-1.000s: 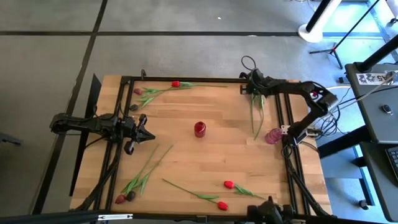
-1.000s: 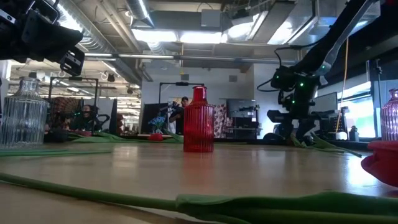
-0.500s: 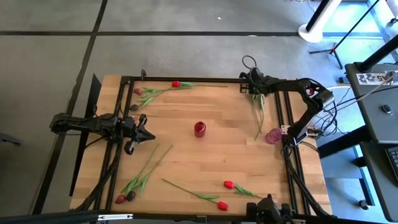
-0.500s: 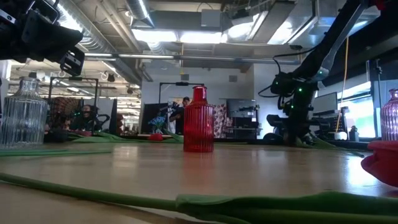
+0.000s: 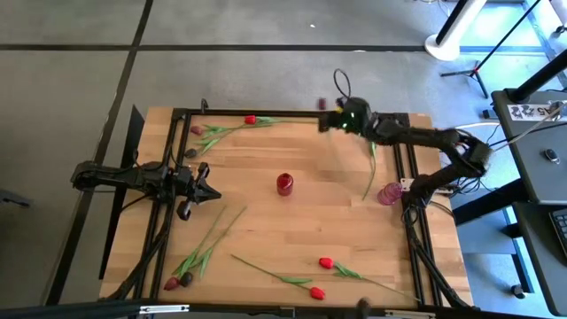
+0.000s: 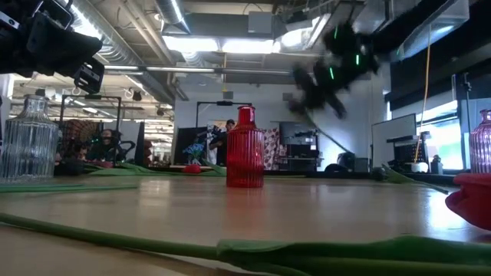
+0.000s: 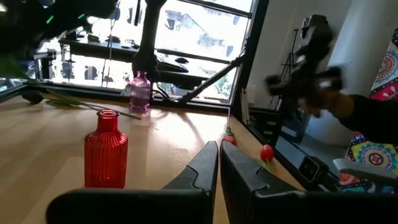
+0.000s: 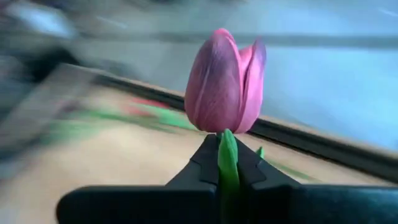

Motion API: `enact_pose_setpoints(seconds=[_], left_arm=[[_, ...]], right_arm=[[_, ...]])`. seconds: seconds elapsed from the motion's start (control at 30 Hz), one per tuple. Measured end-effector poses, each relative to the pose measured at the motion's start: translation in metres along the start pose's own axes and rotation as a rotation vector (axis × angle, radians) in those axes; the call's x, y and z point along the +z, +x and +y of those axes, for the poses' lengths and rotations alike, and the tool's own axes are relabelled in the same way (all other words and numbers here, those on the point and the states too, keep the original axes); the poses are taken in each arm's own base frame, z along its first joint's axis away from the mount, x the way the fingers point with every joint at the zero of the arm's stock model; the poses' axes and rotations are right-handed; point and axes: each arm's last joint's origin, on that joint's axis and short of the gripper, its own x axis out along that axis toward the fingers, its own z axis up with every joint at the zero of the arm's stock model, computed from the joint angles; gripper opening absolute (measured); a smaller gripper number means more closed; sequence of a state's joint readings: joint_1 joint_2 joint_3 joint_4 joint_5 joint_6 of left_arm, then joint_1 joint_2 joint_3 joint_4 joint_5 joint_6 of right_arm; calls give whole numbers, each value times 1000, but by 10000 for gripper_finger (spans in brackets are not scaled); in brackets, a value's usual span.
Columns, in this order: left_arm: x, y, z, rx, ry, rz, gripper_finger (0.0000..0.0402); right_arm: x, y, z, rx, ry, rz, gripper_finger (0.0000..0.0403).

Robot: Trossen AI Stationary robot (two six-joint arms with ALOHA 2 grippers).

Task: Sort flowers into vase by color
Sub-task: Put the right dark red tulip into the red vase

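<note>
Near the front edge of the worktop (image 5: pixel 292 226), on the side of the red vase (image 5: pixel 284 183) away from the back rail, two red tulips (image 5: pixel 321 276) lie flat, with a pair of darker-headed flowers (image 5: pixel 190 261) off toward the left arm's side. The red vase itself stands upright at the middle of the worktop, empty as far as the high view shows.

Level with that vase and well apart from it, the left claw (image 5: pixel 205 192) waits above the wood, its two fingers pressed together with nothing between them (its wrist camera looks past them at the red vase (image 7: pixel 106 149) and a pink vase (image 7: pixel 140 92) beyond). A clear ribbed glass vase (image 6: pixel 29 139) stands by this arm in the low view.

On the other side of the red vase, near the worktop's right rail, stands the pink vase (image 5: pixel 388 193), and a green-stemmed flower (image 5: pixel 371 168) lies on the wood just behind it.

Farther back, a red tulip (image 5: pixel 251 120) and maroon ones (image 5: pixel 198 131) lie along the back edge, left of the red vase.

Farthest off, past the red vase toward the back rail, the right claw (image 5: pixel 332 120) is raised in the air and blurred. It is clenched on the green stem of a pink-purple tulip (image 8: pixel 226 81), whose bud stands upright just above the fingertips (image 8: pixel 205 158).
</note>
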State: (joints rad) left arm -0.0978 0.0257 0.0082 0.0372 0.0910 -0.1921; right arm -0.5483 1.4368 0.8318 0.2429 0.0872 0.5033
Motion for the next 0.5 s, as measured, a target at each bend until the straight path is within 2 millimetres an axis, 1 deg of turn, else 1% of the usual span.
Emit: enact_pose_setpoints(seconds=[0.07, 0.13, 0.17, 0.23, 0.3, 0.37, 0.43, 0.5], left_arm=[[0, 0, 0, 0, 0, 0, 15], [0, 0, 0, 0, 0, 0, 15], [0, 0, 0, 0, 0, -1, 15], [0, 0, 0, 1, 0, 0, 15], [0, 0, 0, 1, 6, -1, 15], [2, 0, 0, 3, 48, -21, 15], [5, 0, -1, 5, 65, -56, 15], [9, 0, -1, -4, 40, -97, 15]], right_arm=[[1, -14, 40, 186, -34, -102, 4], [0, -30, 76, 358, -76, -224, 3], [-1, -38, 92, 422, -98, -296, 3], [-4, -52, 114, 494, -127, -417, 3], [-8, -59, 128, 536, -145, -509, 3], [-9, -64, 135, 574, -148, -587, 2], [-8, -69, 139, 603, -149, -668, 2], [-6, -69, 139, 602, -154, -711, 2]])
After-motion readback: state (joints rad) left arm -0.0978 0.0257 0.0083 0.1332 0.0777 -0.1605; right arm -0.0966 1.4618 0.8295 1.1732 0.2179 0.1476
